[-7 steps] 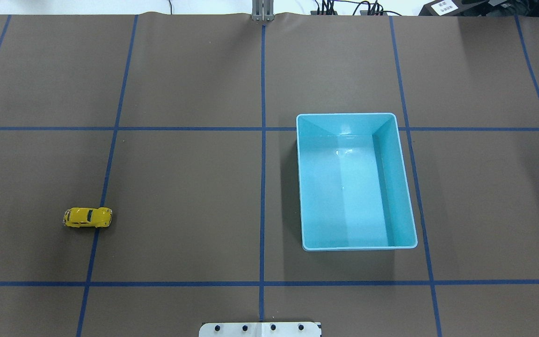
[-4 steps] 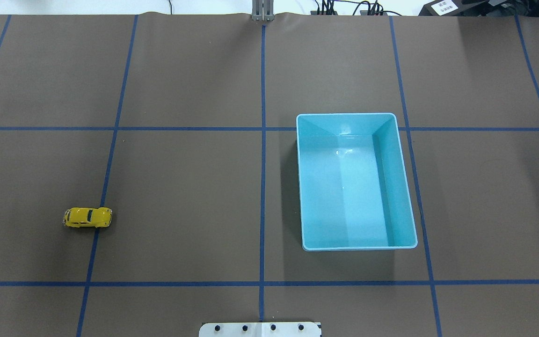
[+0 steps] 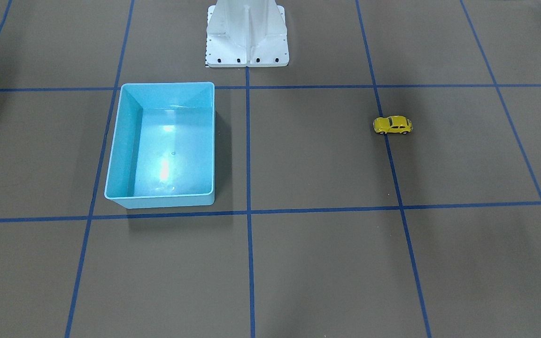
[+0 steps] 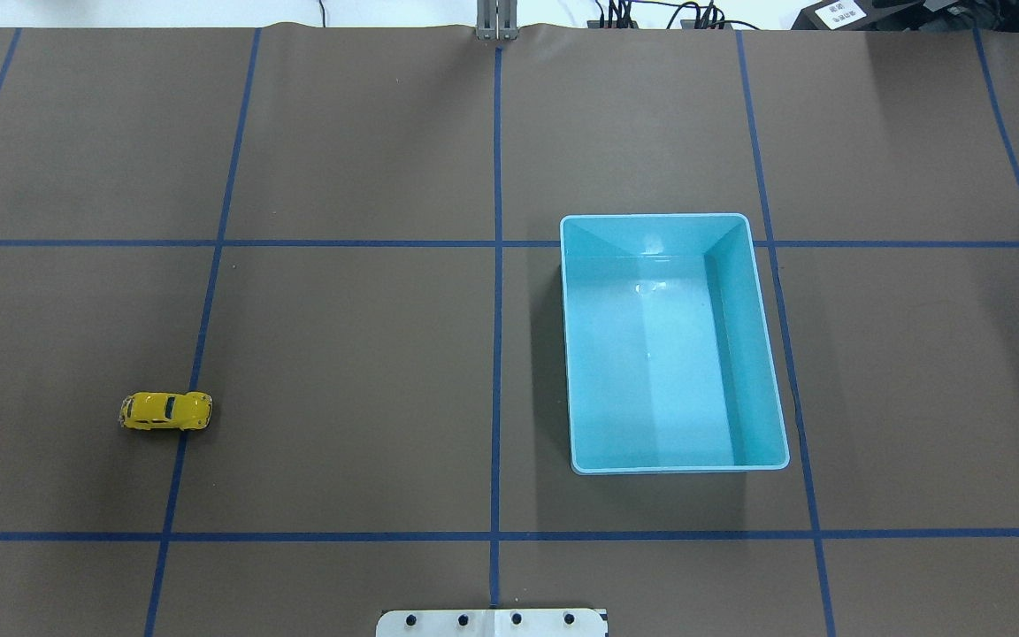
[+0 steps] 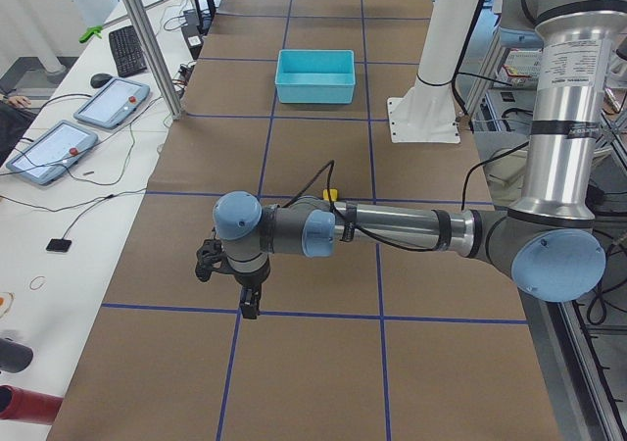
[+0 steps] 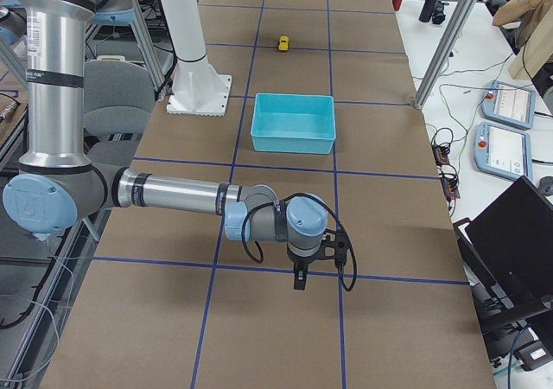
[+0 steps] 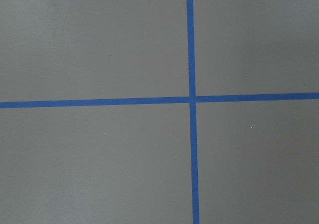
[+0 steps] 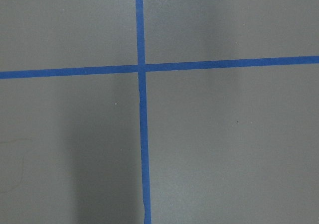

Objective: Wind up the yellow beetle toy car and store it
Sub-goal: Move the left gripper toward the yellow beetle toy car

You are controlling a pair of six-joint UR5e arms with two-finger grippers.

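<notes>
1. The left gripper (image 5: 245,299) shows only from the table's end. It hangs over a tape crossing at the left end of the table, pointing down. From there I cannot tell if it is released or clenched.
2. The same goes for the right gripper (image 6: 300,281), which hangs well above the right end. Its jaws are too small and dark to read.
3. Both wrist cameras show nothing but brown cover and crossing blue tape lines (image 7: 191,98), with no fingers in view.
4. The yellow beetle toy car (image 4: 165,411) sits on its wheels on the near left part of the table, across one tape line. Neither gripper touches it.
5. From the left end the car is mostly hidden behind the left forearm, with only a yellow sliver (image 5: 331,195) peeking over.
6. The light blue bin (image 4: 744,354) stands open right of centre, well apart from the car.
7. The table (image 4: 350,372) is covered in brown paper gridded with blue tape, and the cover ripples slightly at the far edge.
8. The white mounting base (image 3: 247,42) is cut off at the near edge.
9. Along the far side runs a white bench with tablets (image 5: 54,147), a keyboard (image 5: 127,47), cables and a laptop (image 6: 510,233).
</notes>
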